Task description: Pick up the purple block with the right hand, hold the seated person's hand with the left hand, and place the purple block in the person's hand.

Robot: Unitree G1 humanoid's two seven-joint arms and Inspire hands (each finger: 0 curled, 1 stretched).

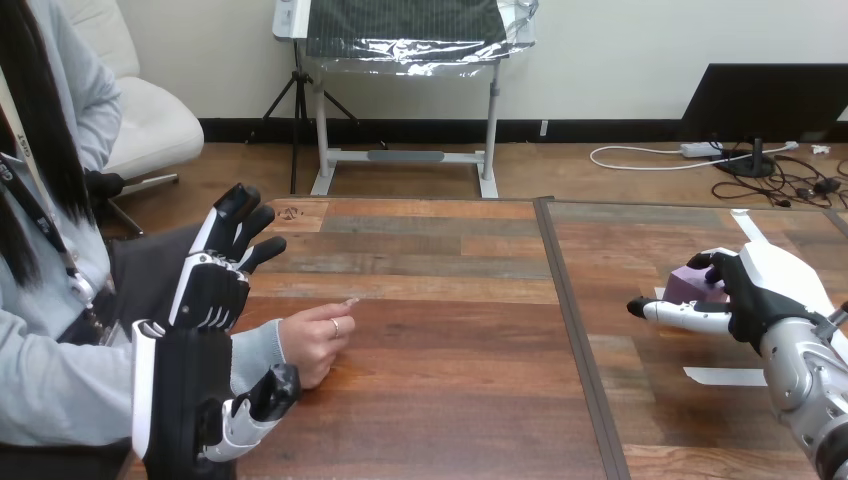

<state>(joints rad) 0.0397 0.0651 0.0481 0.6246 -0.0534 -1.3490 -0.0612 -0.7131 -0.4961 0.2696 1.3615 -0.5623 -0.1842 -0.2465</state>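
- The purple block [688,284] is at the right part of the wooden table [450,300], inside the right hand [750,295].
- Only a small piece of the block's top and front face shows, so I cannot tell its long axis or which way it points, nor whether it rests on the table.
- The right hand's dark fingers [708,262] are curled over the block's top, and the thumb [675,314] reaches along its lower front side toward the view's left; the hand closes round the block.
- A white tape strip [725,376] lies flat on the table just in front of the right hand.
- The person's hand [315,340] rests on the table at the left part, well apart from the block; it is loosely closed, with one finger pointing to the right.
- The left hand [210,290] stands upright just beside the person's wrist, on its left side.
- Its fingers are straight and a little spread, pointing up, and the thumb [268,392] sticks out below the grey sleeve [255,355]; it does not clasp the wrist.
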